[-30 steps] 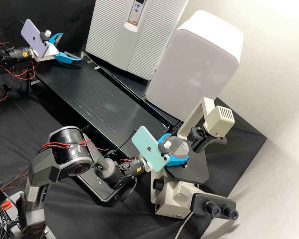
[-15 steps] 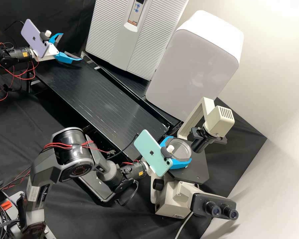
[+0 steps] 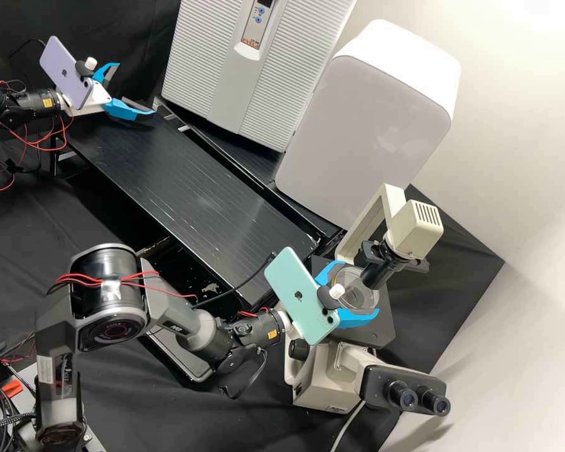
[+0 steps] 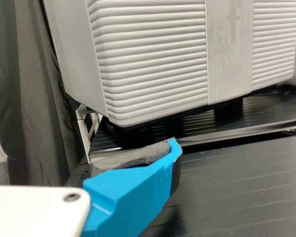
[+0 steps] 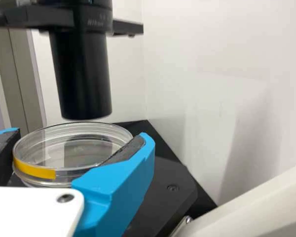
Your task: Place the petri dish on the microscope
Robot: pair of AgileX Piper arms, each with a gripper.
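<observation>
Our right tool, gripping the dish, nears the lens; we likely lower it next. Our left tool gapes.

Two arms, two phones, one dish, one microscope.

I hold the petri dish in my right end effector over the microscope stage; behind the surface stand two cabinets.

On the black bench stands one ribbed grey cabinet, just beside it is a white box, and the microscope stands well apart from this cabinet.
</observation>
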